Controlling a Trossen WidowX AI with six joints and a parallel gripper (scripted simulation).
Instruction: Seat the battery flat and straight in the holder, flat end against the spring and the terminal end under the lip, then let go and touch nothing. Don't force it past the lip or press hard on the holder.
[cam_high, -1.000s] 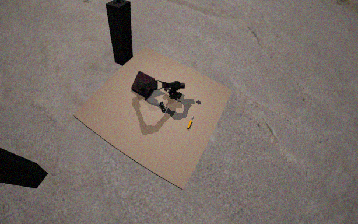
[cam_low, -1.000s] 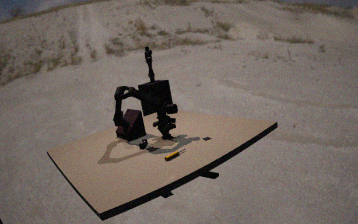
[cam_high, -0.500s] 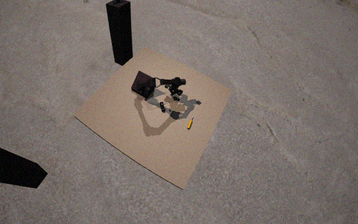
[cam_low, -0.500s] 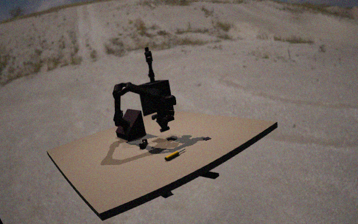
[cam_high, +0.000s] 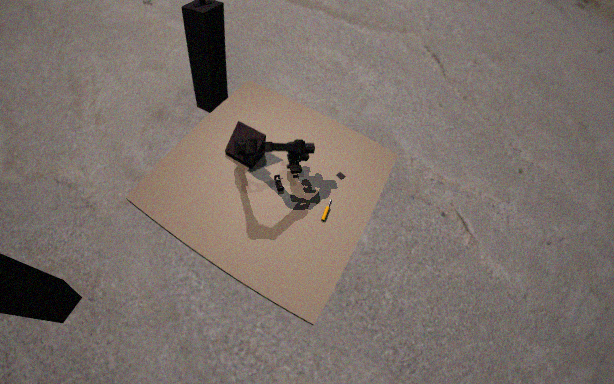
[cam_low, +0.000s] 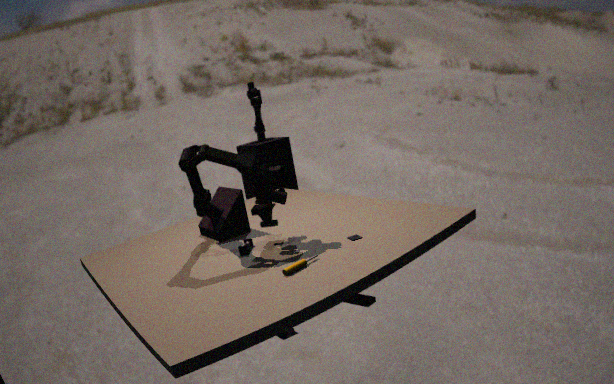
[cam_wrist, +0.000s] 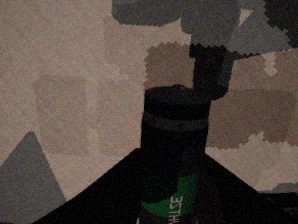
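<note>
Top view, table: a tan board (cam_high: 200, 185) (cam_low: 145, 295) carries the arm (cam_high: 280, 146) (cam_low: 220, 155), whose mount is a dark block (cam_high: 242, 137) (cam_low: 227, 212).
Top view, gripper: the gripper (cam_high: 295, 175) (cam_low: 268, 223) (cam_wrist: 168, 159) is beside the small dark holder (cam_high: 279, 183) (cam_low: 246, 247); its grip is too small to read here.
Top view, other items: a yellow-handled screwdriver (cam_high: 326, 212) (cam_low: 295, 267) and a dark square (cam_high: 341, 175) (cam_low: 354, 237) lie well apart on the board.
Exterior view, gripper: it hangs above the board, fingers downward, apart from the holder.
Exterior view, holder: it sits on the board between the dark block and the screwdriver.
Exterior view, shadows: the arm's shadows spread around the holder.
Wrist view, battery: the battery (cam_wrist: 175, 120) is clamped between the fingers, out of the holder, one round end projecting past them.
Wrist view, label: a green patch with sideways pale lettering shows; a grey ring circles the battery near that end.
Wrist view, background: dark shapes beyond the battery are unclear.
</note>
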